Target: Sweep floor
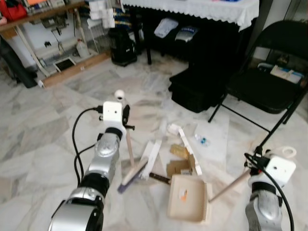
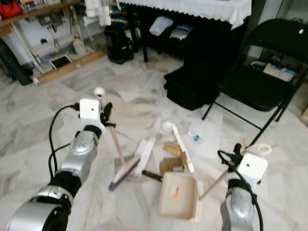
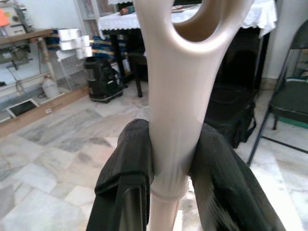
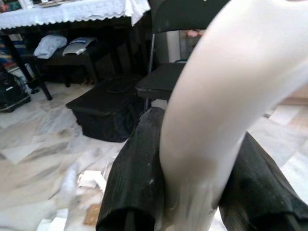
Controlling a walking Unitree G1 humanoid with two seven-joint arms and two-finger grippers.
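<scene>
- Both jaws are clamped: the left gripper (image 3: pixel 168 178) on the broom (image 1: pixel 131 163) handle just below its looped end, the right gripper (image 4: pixel 192 192) on the upper end of the dustpan (image 1: pixel 188 197) handle.
- Left gripper's two black fingers (image 3: pixel 125 178) press the pale handle from either side; their tips are in full view.
- Right wrist view is blurred; the cream handle blocks about a third of it, so the litter behind is hard to make out.
- Broom handle runs down from the left gripper to a bristle head on the marble floor (image 1: pixel 43 130), just left of the litter.
- Dustpan lies flat on the floor, between the two arms, its thin handle slanting up to the right gripper.
- One small orange scrap (image 1: pixel 183 194) lies in the dustpan; what it is cannot be told.
- Litter just beyond the dustpan: two or three white strips (image 1: pixel 153 154), a couple of brown cardboard pieces (image 1: pixel 178 159), a small clear plastic item with blue on it. An exact count is not clear.
- One black folding chair (image 1: pixel 269 82) stands to the right with small items on its seat, one black case (image 1: pixel 195 89) on the floor beside it.
- One tabletop with a white lace cloth (image 1: pixel 192 7) stands at the back, cut off at the top.
</scene>
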